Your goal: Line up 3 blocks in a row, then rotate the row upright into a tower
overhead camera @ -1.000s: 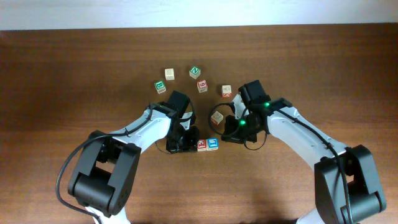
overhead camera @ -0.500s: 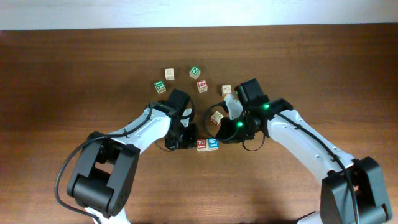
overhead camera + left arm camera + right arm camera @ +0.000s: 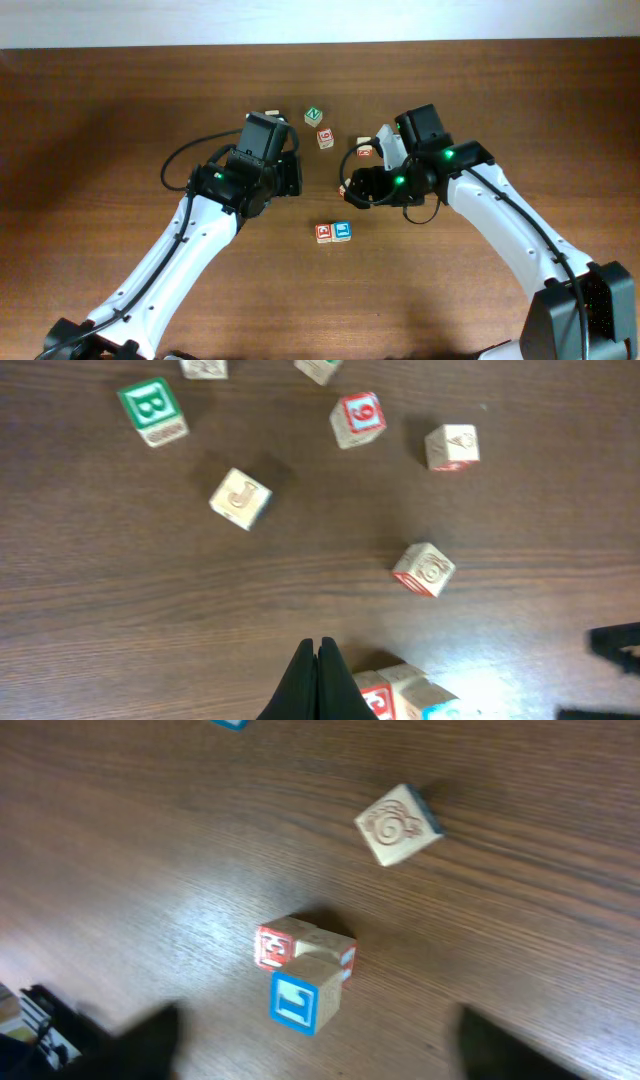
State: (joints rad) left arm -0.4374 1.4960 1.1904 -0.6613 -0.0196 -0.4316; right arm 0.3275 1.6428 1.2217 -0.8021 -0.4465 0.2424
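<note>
l gripper shut tight; r gripper fingers spread wide; both arms reach inward.

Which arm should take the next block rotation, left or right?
Probably right. Right gripper is open, and its wrist view shows the red-blue block pair on the table beyond its jaws. Left gripper is shut and would have to open first.

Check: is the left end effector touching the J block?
Apart. The left wrist view shows a clear gap between the left end effector and the J block.

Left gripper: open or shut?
Shut. The left gripper shows both fingers pressed together, with nothing between them.
</note>
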